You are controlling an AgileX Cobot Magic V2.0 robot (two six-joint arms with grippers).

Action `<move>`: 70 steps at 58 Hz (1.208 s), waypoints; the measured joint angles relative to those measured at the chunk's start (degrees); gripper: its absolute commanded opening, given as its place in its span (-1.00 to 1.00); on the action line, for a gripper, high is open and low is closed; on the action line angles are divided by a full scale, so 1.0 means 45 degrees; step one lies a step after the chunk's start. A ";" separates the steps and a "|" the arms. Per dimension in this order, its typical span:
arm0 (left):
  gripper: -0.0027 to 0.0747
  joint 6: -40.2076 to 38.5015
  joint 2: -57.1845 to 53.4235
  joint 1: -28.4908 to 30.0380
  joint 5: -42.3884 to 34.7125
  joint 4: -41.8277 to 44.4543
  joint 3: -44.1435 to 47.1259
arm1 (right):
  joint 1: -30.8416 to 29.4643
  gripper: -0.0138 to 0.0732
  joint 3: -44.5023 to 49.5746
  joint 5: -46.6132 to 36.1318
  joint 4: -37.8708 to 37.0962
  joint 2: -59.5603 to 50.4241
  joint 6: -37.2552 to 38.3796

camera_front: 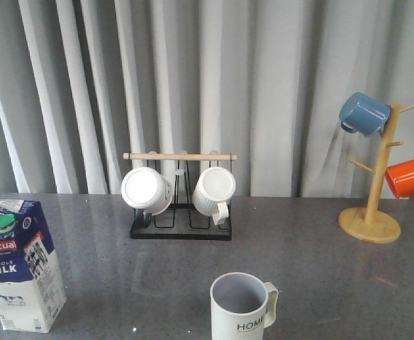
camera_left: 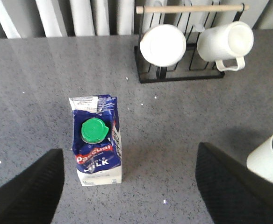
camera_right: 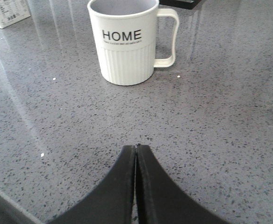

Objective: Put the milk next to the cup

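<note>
A black wire mug rack [camera_front: 181, 228] with a pale wooden top bar [camera_front: 181, 156] stands at the middle of the grey speckled table [camera_front: 313, 269], near its far edge. Two plain white mugs lie tipped on it: one [camera_front: 147, 190] shows its base, the other [camera_front: 215, 191] has its handle hanging down. Near the far right corner stands a wooden mug tree [camera_front: 374, 200], carrying a blue mug [camera_front: 364, 114] high up and an orange mug [camera_front: 407, 178] lower. Pale pleated curtains [camera_front: 264, 78] hang behind the table.
</note>
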 measured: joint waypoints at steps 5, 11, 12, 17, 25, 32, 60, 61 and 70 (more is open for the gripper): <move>0.51 -0.0013 0.0864 0.0000 0.0625 -0.0070 -0.0719 | 0.0000 -0.70 0.0000 -0.0064 0.0000 0.0000 0.0000; 0.51 -0.0061 0.1794 0.0000 0.0856 -0.0043 -0.1267 | 0.0000 -0.70 0.0000 -0.0064 0.0000 0.0000 0.0000; 0.51 -0.0061 0.1884 0.0000 0.0877 -0.0027 -0.1314 | 0.0000 -0.70 0.0000 -0.0064 0.0000 0.0000 0.0000; 0.51 -0.0148 0.2249 0.0000 0.0932 0.0100 -0.1438 | 0.0000 -0.70 0.0000 -0.0064 0.0000 0.0000 0.0000; 0.51 -0.0323 0.2573 0.0000 0.0963 0.0661 -0.1477 | 0.0000 -0.70 0.0000 -0.0064 0.0000 0.0000 0.0000; 0.51 -0.0396 0.2862 0.0000 0.1029 0.1234 -0.1477 | 0.0000 -0.70 0.0000 -0.0064 0.0004 0.0000 0.0000; 0.51 -0.0371 0.4052 0.0000 0.1025 0.1424 -0.1477 | 0.0000 -0.70 0.0000 -0.0064 0.0040 0.0000 0.0000; 0.51 -0.0354 0.4075 0.0000 0.1025 0.1424 -0.1477 | 0.0000 -0.70 0.0000 -0.0064 0.0040 0.0000 0.0000; 0.51 -0.0141 0.4268 0.0000 0.1019 0.1424 -0.1477 | 0.0000 -0.70 0.0000 -0.0064 0.0040 0.0000 0.0000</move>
